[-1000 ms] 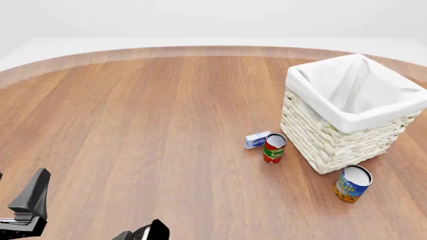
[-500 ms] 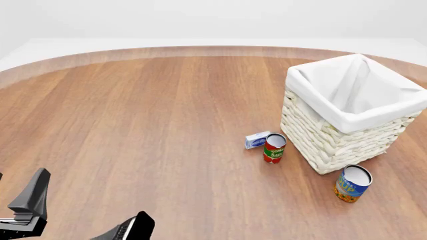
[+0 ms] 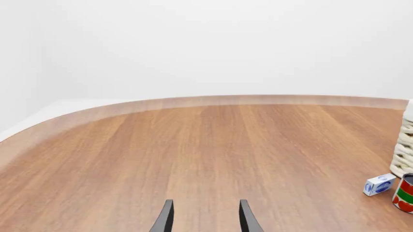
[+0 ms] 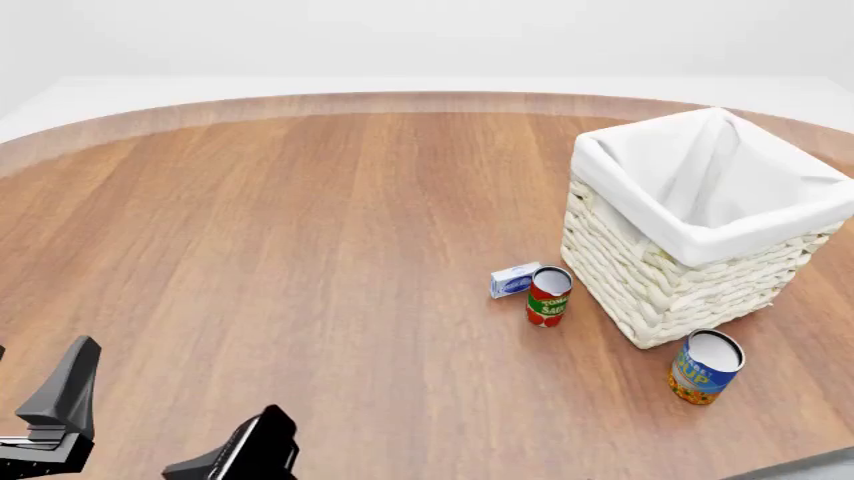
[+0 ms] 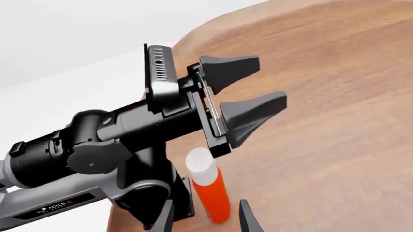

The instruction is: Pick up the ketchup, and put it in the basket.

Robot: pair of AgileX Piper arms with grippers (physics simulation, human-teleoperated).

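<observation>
The ketchup (image 5: 210,189), a red squeeze bottle with a white cap, stands upright beside the left arm's base and shows only in the right wrist view. My right gripper (image 5: 205,220) is open, and the bottle's lower part sits between its fingertips, a little beyond them. In the front view the right gripper (image 4: 247,455) is at the bottom edge. My left gripper (image 3: 205,220) is open and empty; it also shows in the front view (image 4: 47,400) and in the right wrist view (image 5: 258,87). The basket (image 4: 667,290) stands at the right.
A red-and-green tomato sauce can (image 4: 547,296) and a small blue box (image 4: 514,279) stand just left of the basket. A blue-and-yellow can (image 4: 703,367) stands in front of it. The left arm (image 5: 96,140) is close above the ketchup.
My right gripper has moved left along the bottom edge of the front view. The left gripper and the objects on the table have not moved.
</observation>
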